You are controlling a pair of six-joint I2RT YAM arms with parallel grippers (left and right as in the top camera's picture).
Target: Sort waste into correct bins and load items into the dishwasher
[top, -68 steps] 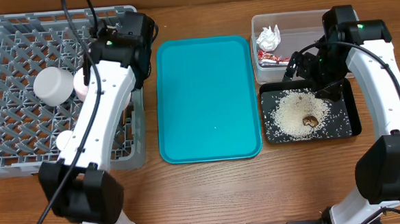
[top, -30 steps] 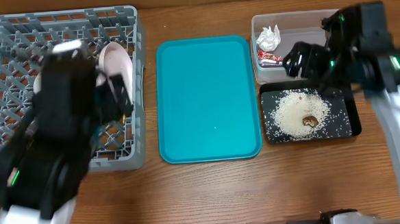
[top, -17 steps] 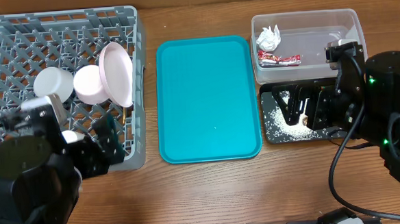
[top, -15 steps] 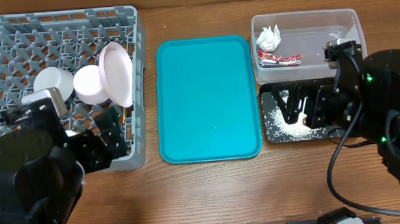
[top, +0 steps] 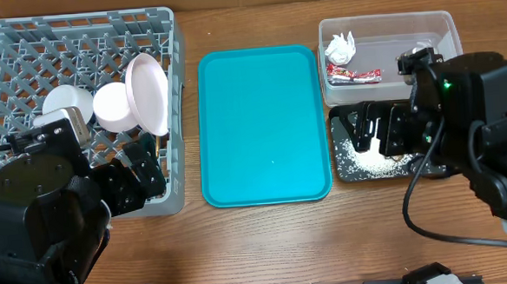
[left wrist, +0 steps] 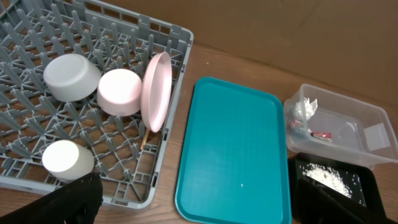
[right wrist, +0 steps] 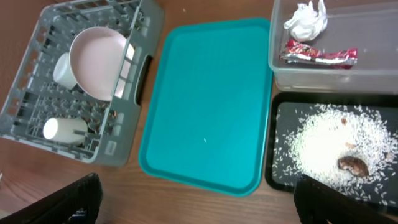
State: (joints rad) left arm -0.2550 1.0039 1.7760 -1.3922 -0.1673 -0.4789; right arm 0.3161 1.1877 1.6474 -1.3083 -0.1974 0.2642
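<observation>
Two pincers stand wide open and hold nothing: the left gripper (left wrist: 196,182) hangs over the near right corner of the dish rack (top: 23,50), and the right gripper (right wrist: 196,180) hangs over the black tray (right wrist: 286,124). On the worktop, the rack fills the far left corner. Inside it a round plate (top: 147,94) stands on edge by the rack's right wall, with a pale bowl (top: 113,108) touching it on the left and a white bowl (top: 67,101) just beside that. A small white cup (left wrist: 67,158) lies near the rack's near edge, and a thin wooden chopstick (left wrist: 144,135) shows below the plate. A bare teal tray (top: 264,124) lies in the middle of the worktop. At the far right, the clear tub (top: 404,30) holds a crumpled tissue (top: 340,46) and a red wrapper (top: 354,75) in its left end. Just nearer, the black tray carries scattered rice (right wrist: 329,146) and a brown lump (right wrist: 353,165).
</observation>
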